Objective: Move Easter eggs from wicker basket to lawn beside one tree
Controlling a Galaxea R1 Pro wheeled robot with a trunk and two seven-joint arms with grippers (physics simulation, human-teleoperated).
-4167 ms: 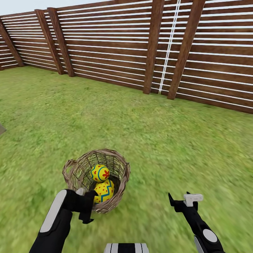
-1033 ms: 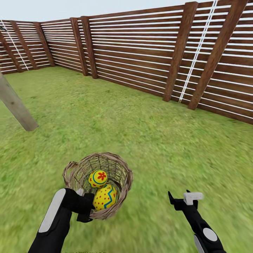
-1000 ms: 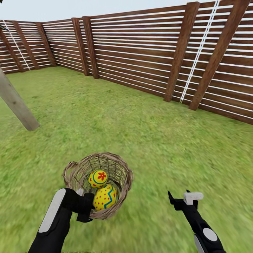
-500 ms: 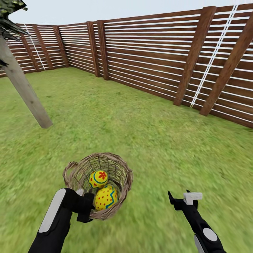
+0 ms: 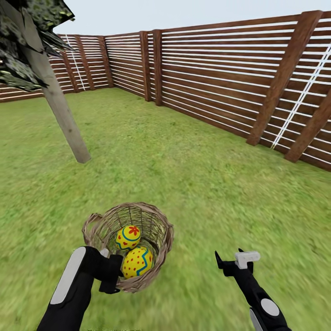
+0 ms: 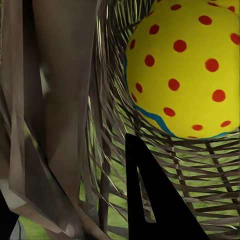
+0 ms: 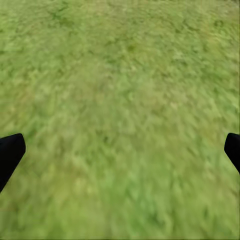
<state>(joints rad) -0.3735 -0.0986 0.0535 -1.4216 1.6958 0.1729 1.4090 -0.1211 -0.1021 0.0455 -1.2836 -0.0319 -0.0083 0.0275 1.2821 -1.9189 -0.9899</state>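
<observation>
the wicker basket (image 5: 128, 246), two easter eggs (image 5: 132, 250) visible inside, hangs by its rim from the closed left jaws and should stay level until grounded beside the tree (image 5: 59, 110); right jaws gape empty.

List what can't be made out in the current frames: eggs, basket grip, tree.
- Third egg: head view shows two eggs in the wicker basket; a third may lie under them, hidden.
- Left pincer: at the basket rim, one tip masked by wicker.
- Tree: crown cut off by the head view's top edge.
- Lawn: blurred in the right wrist view.
</observation>
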